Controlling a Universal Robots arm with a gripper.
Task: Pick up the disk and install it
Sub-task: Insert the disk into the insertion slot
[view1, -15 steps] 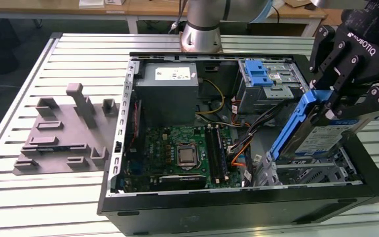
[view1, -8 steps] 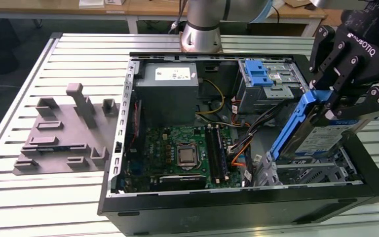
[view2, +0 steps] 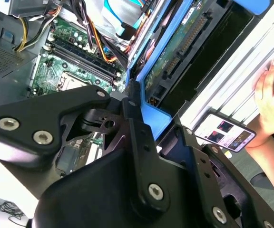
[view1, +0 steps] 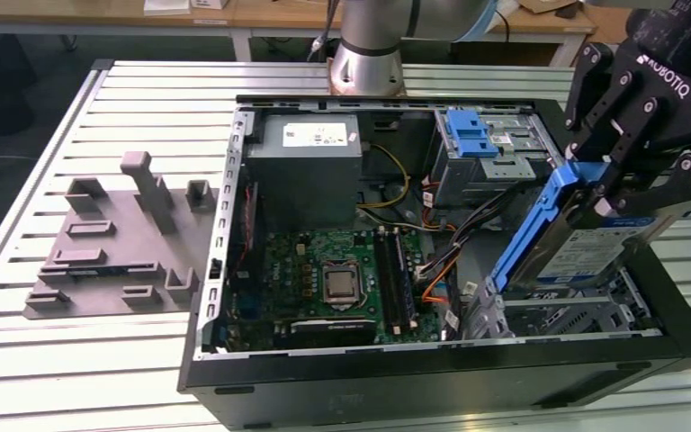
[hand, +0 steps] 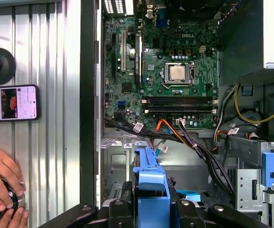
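disk [view1: 586, 247] in its blue bracket, clamped on edge between the black gripper [view1: 615, 193] fingers, tilted above the open computer case [view1: 442, 378] at the exterior view's right, over the lower metal bay [view1: 574, 315] (motherboard [view1: 327, 279] alongside).

the black gripper [view1: 619, 193] is clamped on the disk [view1: 586, 236], a silver hard drive in a blue bracket, held tilted on edge over the open computer case [view1: 442, 373] at the exterior view's right, above a metal bay [view1: 574, 317]. the motherboard [view1: 327, 283] lies exposed.
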